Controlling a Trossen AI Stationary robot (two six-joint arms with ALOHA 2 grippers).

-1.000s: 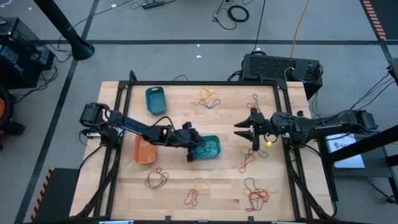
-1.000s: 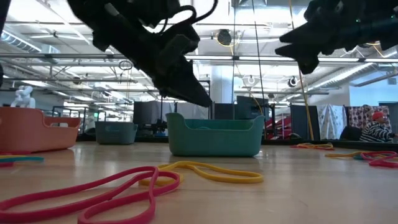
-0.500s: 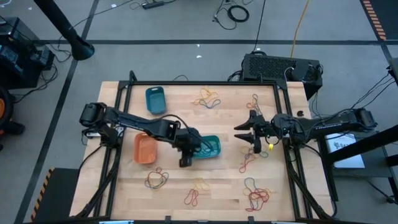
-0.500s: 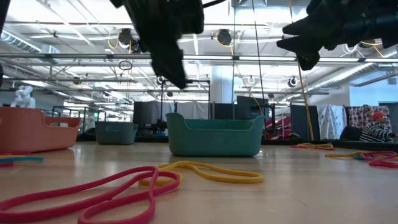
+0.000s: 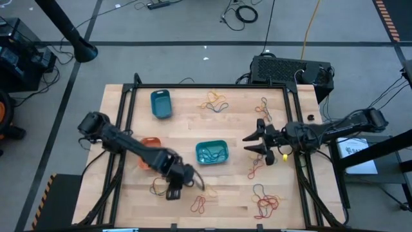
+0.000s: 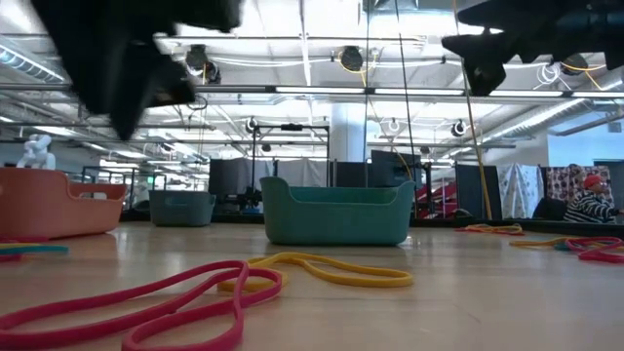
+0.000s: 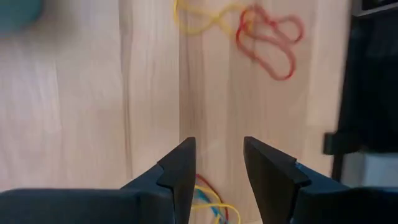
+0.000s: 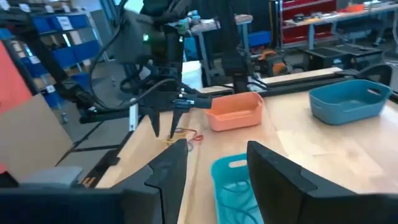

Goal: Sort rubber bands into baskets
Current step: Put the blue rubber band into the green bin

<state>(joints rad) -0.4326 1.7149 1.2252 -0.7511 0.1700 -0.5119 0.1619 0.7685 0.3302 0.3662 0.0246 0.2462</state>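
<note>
My left gripper hangs open over the near-left part of the table, pointing down, with nothing between its fingers. A tangle of rubber bands lies just beside it; part of that tangle shows under the fingers. The teal basket stands at the table's middle with bands inside. The orange basket is partly hidden under my left arm. The blue basket stands at the far left. My right gripper hovers open and level, right of the teal basket.
Loose rubber bands lie in heaps on the wood: far middle, far right, right, near right, near middle. Red and yellow bands lie close before the low camera. A black frame edges the table.
My left gripper has swung from above the teal basket toward the table's near-left, tipping from a slant to point nearly straight down over the bands there. The teal basket now shows uncovered. My right gripper has drifted slightly toward the near edge.
</note>
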